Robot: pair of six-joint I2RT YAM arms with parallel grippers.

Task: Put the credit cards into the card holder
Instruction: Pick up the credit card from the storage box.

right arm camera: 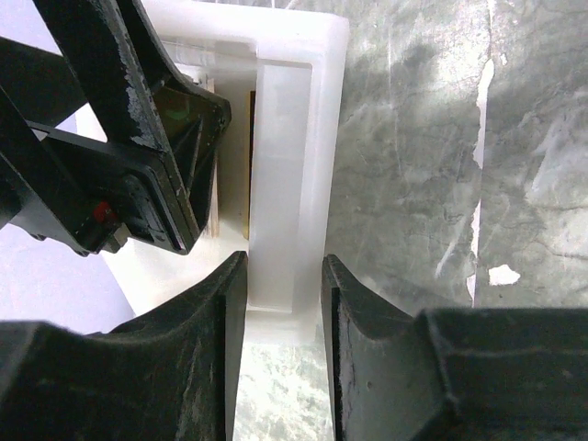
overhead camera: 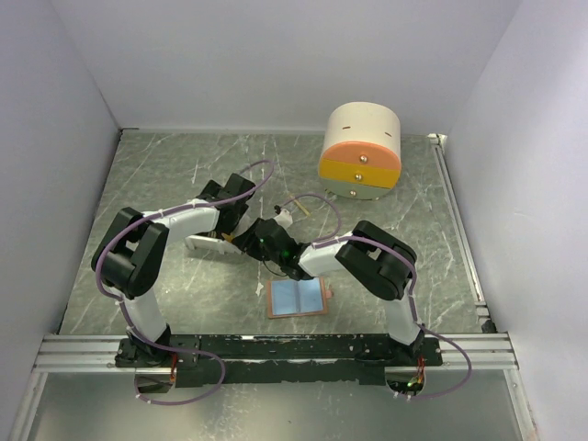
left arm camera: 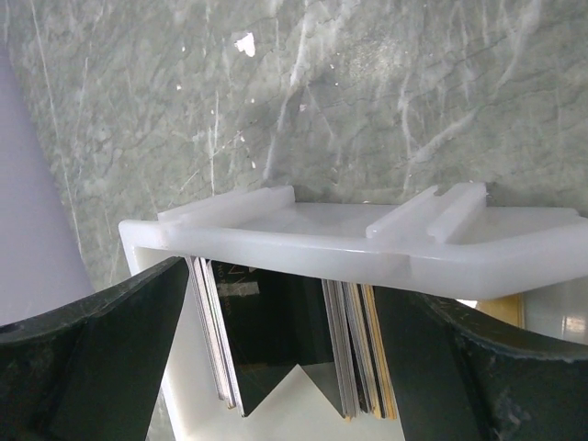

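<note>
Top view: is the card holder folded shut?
No, the card holder lies spread open, its light blue inner faces turned up.

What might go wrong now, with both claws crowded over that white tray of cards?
1. The open left gripper straddles several credit cards standing packed together; closing might grab more than one.
2. The right gripper seems to pinch just one wall of the white tray, so the tray might tilt or slide when a card is pulled.
3. The two grippers sit very close together and might bump.
</note>
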